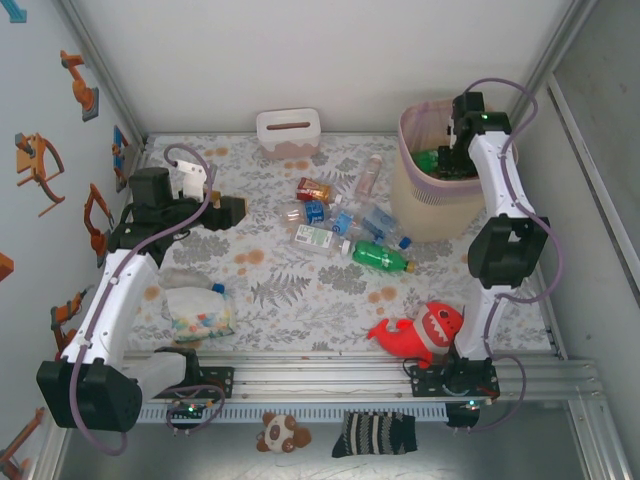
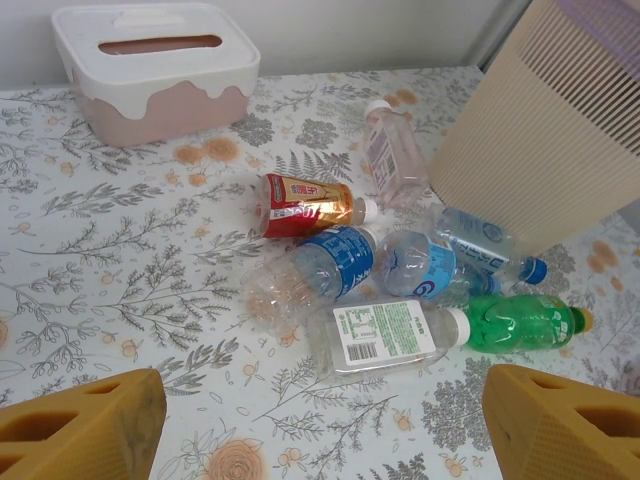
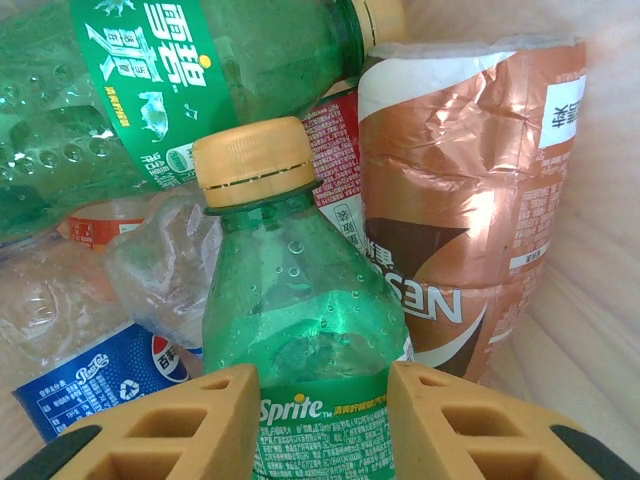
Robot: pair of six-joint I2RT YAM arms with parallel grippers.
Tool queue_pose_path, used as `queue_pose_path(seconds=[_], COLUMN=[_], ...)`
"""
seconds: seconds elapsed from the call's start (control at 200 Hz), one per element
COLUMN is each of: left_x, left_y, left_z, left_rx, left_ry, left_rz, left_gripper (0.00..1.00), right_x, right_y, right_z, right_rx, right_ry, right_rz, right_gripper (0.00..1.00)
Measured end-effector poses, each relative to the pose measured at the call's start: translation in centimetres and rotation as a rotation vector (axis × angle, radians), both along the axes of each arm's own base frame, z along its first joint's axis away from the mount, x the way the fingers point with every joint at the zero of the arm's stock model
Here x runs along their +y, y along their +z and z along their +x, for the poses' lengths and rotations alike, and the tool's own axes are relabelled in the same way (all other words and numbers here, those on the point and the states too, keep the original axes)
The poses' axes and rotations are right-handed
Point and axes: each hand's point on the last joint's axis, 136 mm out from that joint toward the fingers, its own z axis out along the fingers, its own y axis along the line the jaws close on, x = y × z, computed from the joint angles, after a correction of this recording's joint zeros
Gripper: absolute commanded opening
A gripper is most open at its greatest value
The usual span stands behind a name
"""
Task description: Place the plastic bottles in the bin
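Right wrist view: Sprite bottle (image 3: pixel 300 300) is clamped by right gripper (image 3: pixel 322 400) inside bin (image 1: pixel 430 212), cap pointed away; left gripper (image 2: pixel 320 400) spread wide.

A white tablecloth printed with grey ferns and orange blossoms (image 1: pixel 300 300) covers the tabletop, lying flat right out to the walls. Behind it is a plain white back panel (image 1: pixel 330 60), evenly lit, with no hard shadows. Slanted silver metal posts (image 1: pixel 103 70) frame the corners. On the pale left wall (image 1: pixel 40 90) hang orange and blue cut-out figures (image 1: pixel 40 165), robot arms perhaps; it's hard to tell at this angle. Ribbed aluminium rails (image 1: pixel 330 372) run along the near edge, with grey floor (image 1: pixel 540 450) below.
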Motion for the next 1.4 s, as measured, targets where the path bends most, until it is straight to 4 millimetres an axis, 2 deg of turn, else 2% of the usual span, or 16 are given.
queue_pose_path(seconds=[0.19, 0.32, 0.696, 0.881, 1.006, 1.147, 1.397], left_x=[0.0, 0.0, 0.0, 0.0, 0.0, 0.1, 0.1], left_y=[0.0, 0.0, 0.0, 0.0, 0.0, 0.0, 0.0], left_z=[0.0, 0.0, 0.0, 0.0, 0.0, 0.0, 0.1], left_rx=[0.0, 0.0, 0.0, 0.0, 0.0, 0.0, 0.0], left_ry=[0.0, 0.0, 0.0, 0.0, 0.001, 0.003, 0.004], left_rz=[0.0, 0.0, 0.0, 0.0, 0.0, -0.001, -0.001], left_gripper=[0.82, 0.82, 0.82, 0.82, 0.82, 0.82, 0.82], right_x=[0.2, 0.7, 1.8, 2.8, 3.7, 5.4, 11.0], right_y=[0.7, 2.0, 10.4, 13.3, 14.2, 14.3, 12.9], right_z=[-0.1, -0.6, -3.5, -6.6, -9.0, -11.4, -15.4], right_rx=[-0.009, -0.025, -0.214, -0.285, -0.316, -0.348, -0.392], right_ry=[0.001, 0.005, 0.019, 0.037, 0.07, 0.162, 0.535], right_rz=[0.015, 0.045, 0.099, 0.125, 0.151, 0.197, 0.241], right_gripper=[0.38, 0.39, 0.39, 0.4, 0.4, 0.39, 0.41])
